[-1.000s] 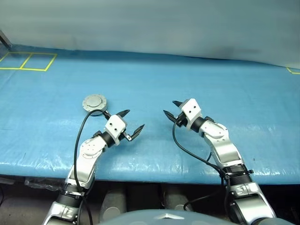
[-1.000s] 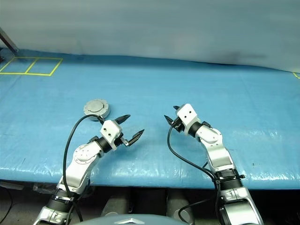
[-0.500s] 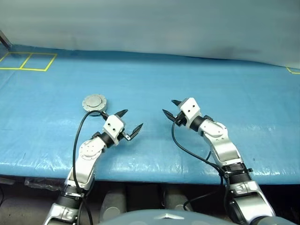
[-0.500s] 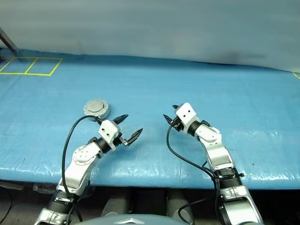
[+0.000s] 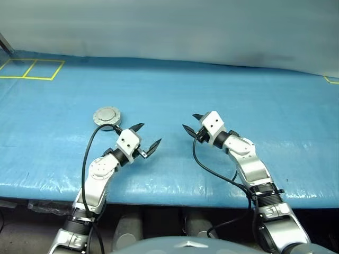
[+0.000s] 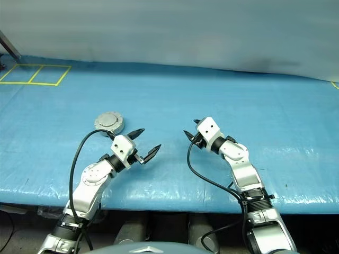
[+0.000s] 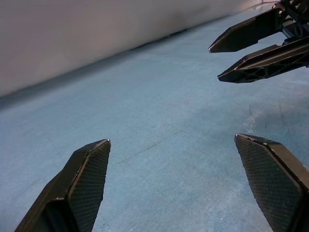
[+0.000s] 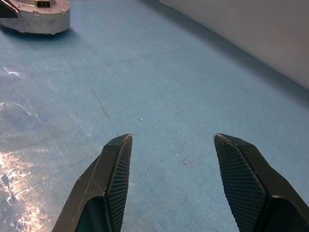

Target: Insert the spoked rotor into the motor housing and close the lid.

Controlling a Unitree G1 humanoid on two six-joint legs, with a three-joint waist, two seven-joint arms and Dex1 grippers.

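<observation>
Grippers [image 5: 145,137] [image 5: 192,122] hover level, tips facing, fingers apart and empty

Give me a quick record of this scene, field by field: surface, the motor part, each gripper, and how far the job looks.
surface: blue table cover with yellow taped squares at its far left
motor housing: closed, plain silver lid up, just beyond the left gripper
left gripper: open, empty, apart from the housing
right gripper: open, empty, pointing toward the left one
task state: lid shut, looks done
</observation>
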